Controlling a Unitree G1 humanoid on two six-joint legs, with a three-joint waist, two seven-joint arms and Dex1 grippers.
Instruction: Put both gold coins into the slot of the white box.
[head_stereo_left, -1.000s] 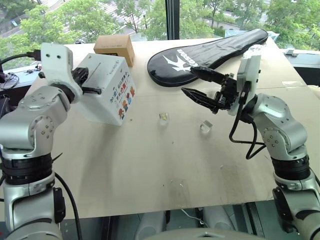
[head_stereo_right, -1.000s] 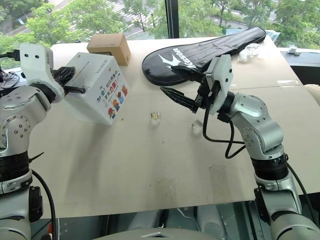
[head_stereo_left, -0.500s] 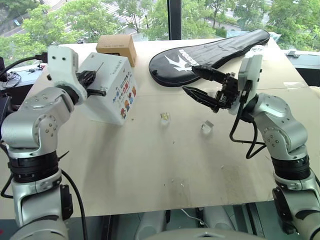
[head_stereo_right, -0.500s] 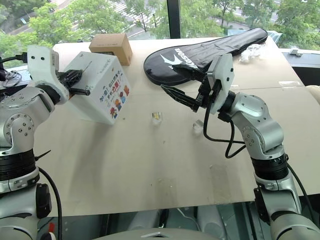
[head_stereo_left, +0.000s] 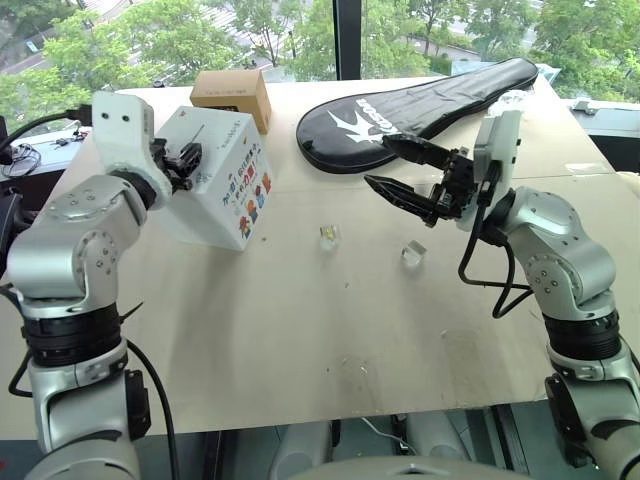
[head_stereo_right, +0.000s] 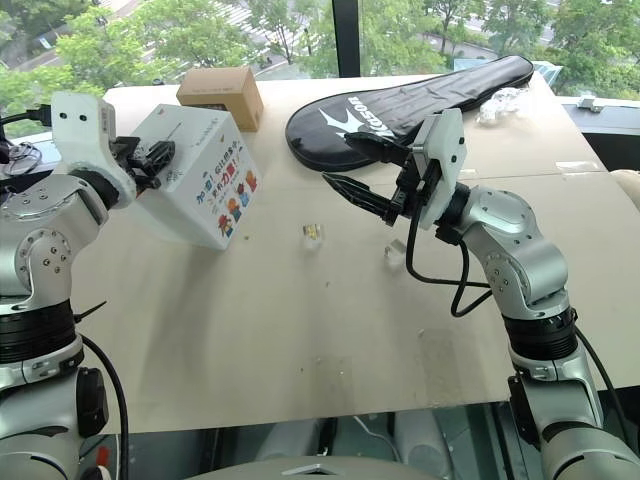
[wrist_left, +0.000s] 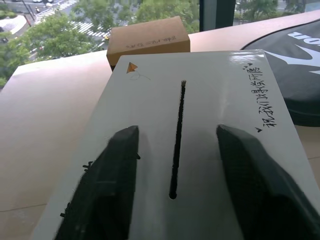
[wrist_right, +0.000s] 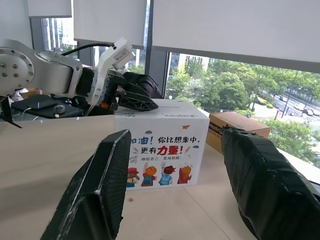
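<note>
Table (head_stereo_left: 300, 330): pale board top, bearing all items below.

Racket case (head_stereo_left: 420, 100): black, long, white logo; lies at the far side, right of centre.

White box (head_stereo_left: 225, 180): cube with black handwriting and cartoon stickers, far left on the table. Slot (wrist_left: 177, 140): thin dark slit on its upper face, seen in the left wrist view running between the two fingers.

Carton (head_stereo_left: 232, 95): brown cardboard, just behind the white box.

Left gripper (head_stereo_left: 183, 165): at the white box's upper left edge, fingers parted, one to either side of the slot above the box top, nothing between them.

Right gripper (head_stereo_left: 395, 170): raised over the table near the racket case, pointing toward the white box, fingers partly open, nothing between them.

Clear blocks: two, small. One (head_stereo_left: 328, 236) mid-table with a yellowish glint in it, whether a gold coin cannot be told; the other (head_stereo_left: 412, 251) just to its right, under the right gripper.
</note>
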